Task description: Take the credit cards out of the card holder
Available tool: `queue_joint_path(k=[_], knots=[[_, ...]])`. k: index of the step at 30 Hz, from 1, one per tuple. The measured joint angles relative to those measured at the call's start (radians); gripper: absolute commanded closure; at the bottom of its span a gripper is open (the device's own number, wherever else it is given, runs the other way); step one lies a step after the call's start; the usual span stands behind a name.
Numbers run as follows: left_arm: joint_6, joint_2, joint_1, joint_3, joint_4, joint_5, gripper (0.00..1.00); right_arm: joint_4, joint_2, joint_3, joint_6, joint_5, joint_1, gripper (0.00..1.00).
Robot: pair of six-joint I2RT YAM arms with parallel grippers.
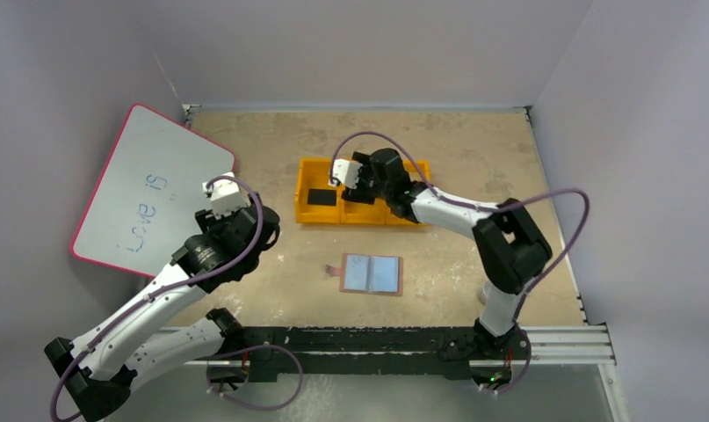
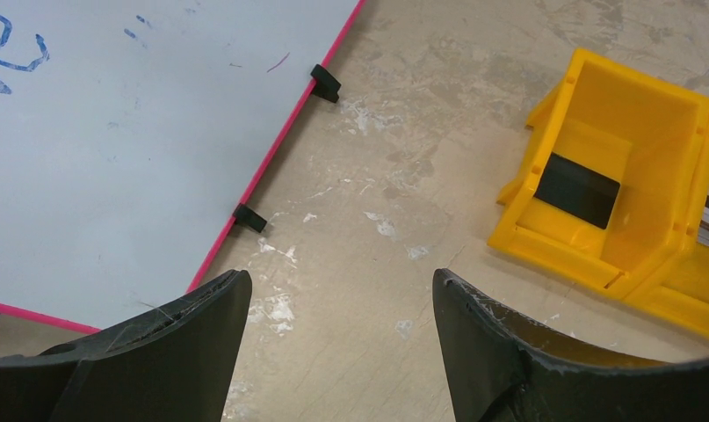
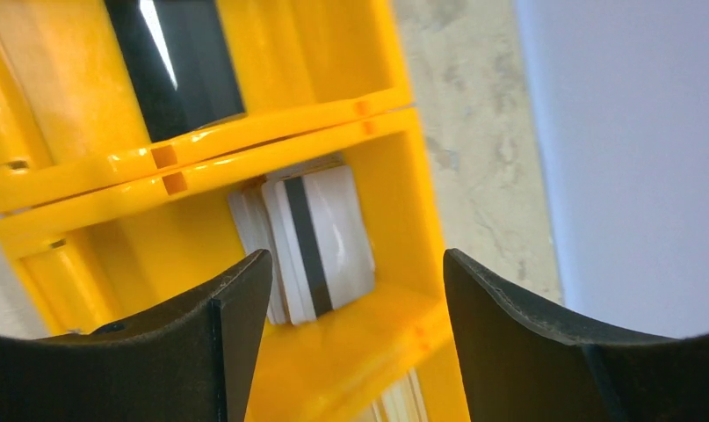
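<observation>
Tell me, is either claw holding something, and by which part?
Nothing is held. The left gripper hangs open over the table; the right gripper hangs open above the yellow tray, whose striped cards lie loose beneath it.

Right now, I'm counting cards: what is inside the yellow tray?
One compartment of the tray holds a black card; the next holds stacked white cards, the top one dark-striped. The right arm covers most of the third compartment, so its contents cannot be told.

1 card holder (image 1: 372,273), near centre. 1 yellow tray (image 1: 320,216), 3 compartments. 1 black card (image 1: 318,195) in left one. At least 2 white striped cards (image 3: 320,237) overlapping, exact count unclear. 1 whiteboard (image 1: 148,189).
</observation>
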Motion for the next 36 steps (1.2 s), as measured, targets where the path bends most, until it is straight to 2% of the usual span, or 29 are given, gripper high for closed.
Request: queue_joint_path(k=[6,8,12,16,20,26,30,36], knots=[[0.000,0.000,0.000,0.000,0.000,0.002,0.25,0.132,-0.311,-0.185,0.213,-0.016,0.000,0.26],[0.000,0.000,0.000,0.000,0.001,0.006,0.25,0.168,-0.409,-0.252,0.337,-0.015,0.000,0.25],[0.002,0.003,0.000,0.000,0.014,0.020,0.25,0.147,-0.557,-0.329,0.719,-0.005,0.000,0.20],[0.008,0.014,0.000,0.000,0.026,0.039,0.25,0.077,-0.602,-0.358,1.035,0.000,0.000,0.19],[0.019,0.018,0.000,-0.011,0.055,0.088,0.25,0.023,-0.646,-0.484,1.281,-0.020,0.000,0.27],[0.020,0.024,0.000,-0.073,0.171,0.303,0.28,0.095,-0.683,-0.735,1.599,-0.114,0.000,0.36],[0.019,0.068,0.000,-0.082,0.254,0.452,0.29,0.127,-0.672,-0.792,1.714,-0.151,0.017,0.38],[0.023,0.157,0.000,-0.086,0.346,0.609,0.33,0.189,-0.652,-0.784,1.778,-0.148,0.077,0.38]])
